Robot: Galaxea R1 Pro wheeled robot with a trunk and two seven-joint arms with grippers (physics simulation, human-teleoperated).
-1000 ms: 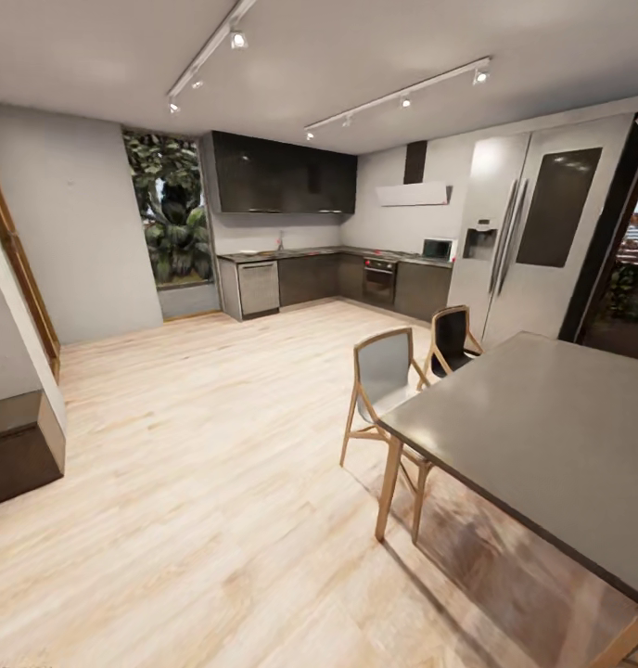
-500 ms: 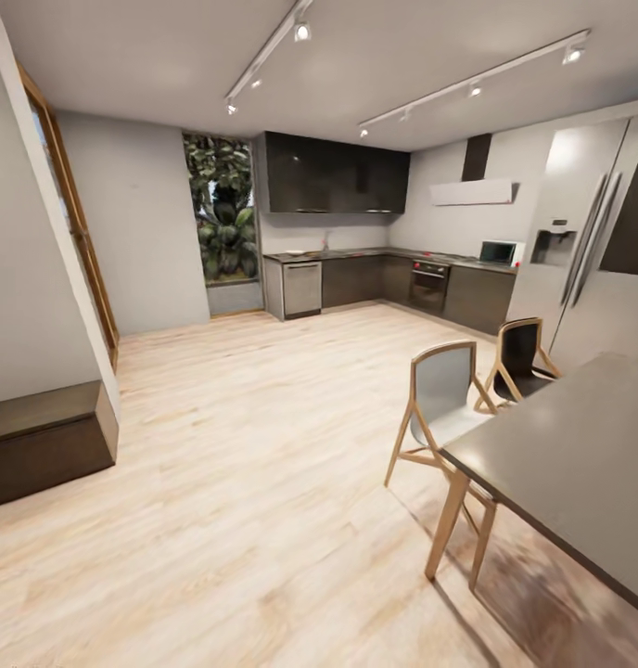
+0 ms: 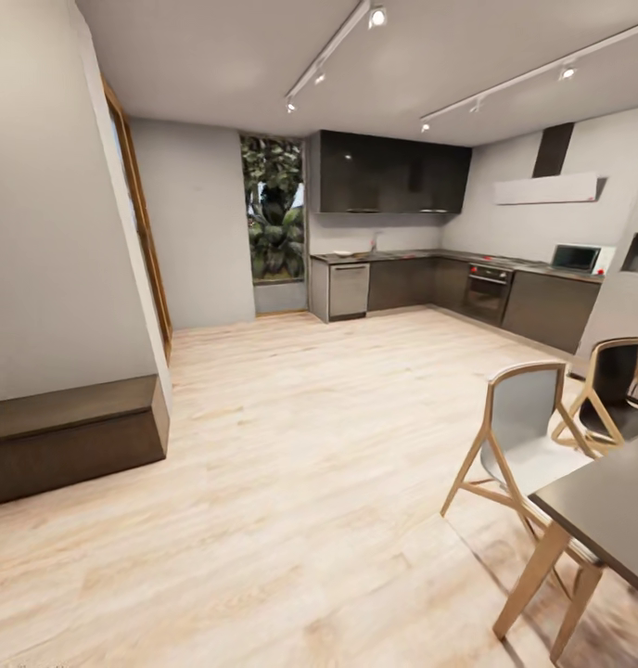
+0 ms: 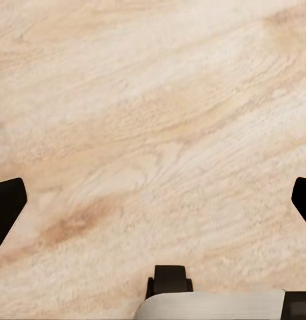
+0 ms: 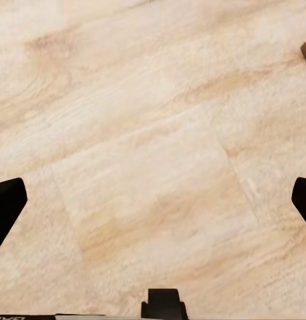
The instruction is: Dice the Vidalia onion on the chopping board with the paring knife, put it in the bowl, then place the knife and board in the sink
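The kitchen lies far across the room in the head view, with the dark grey countertop [image 3: 402, 257] running along the back wall over dark cabinet fronts. A thin tap [image 3: 375, 243] stands on it; the sink, onion, chopping board, paring knife and bowl are too far away to make out. In the left wrist view my left gripper [image 4: 153, 207] is open, its black fingertips [image 4: 6, 208] far apart over bare wooden floor. My right gripper [image 5: 153, 207] is open too, with fingertips [image 5: 6, 203] spread over floor planks and nothing between them.
A long grey dining table [image 3: 616, 506] juts in at the right, with two wooden chairs [image 3: 523, 441] beside it. A dark brown bench [image 3: 73, 434] sits against the left wall. Light wooden floor [image 3: 291, 436] stretches to the dishwasher [image 3: 349, 290] and oven [image 3: 487, 295].
The whole head picture has shifted right: the camera has turned left. The fridge has mostly left the picture, the table shows less, and the left wall and bench show more.
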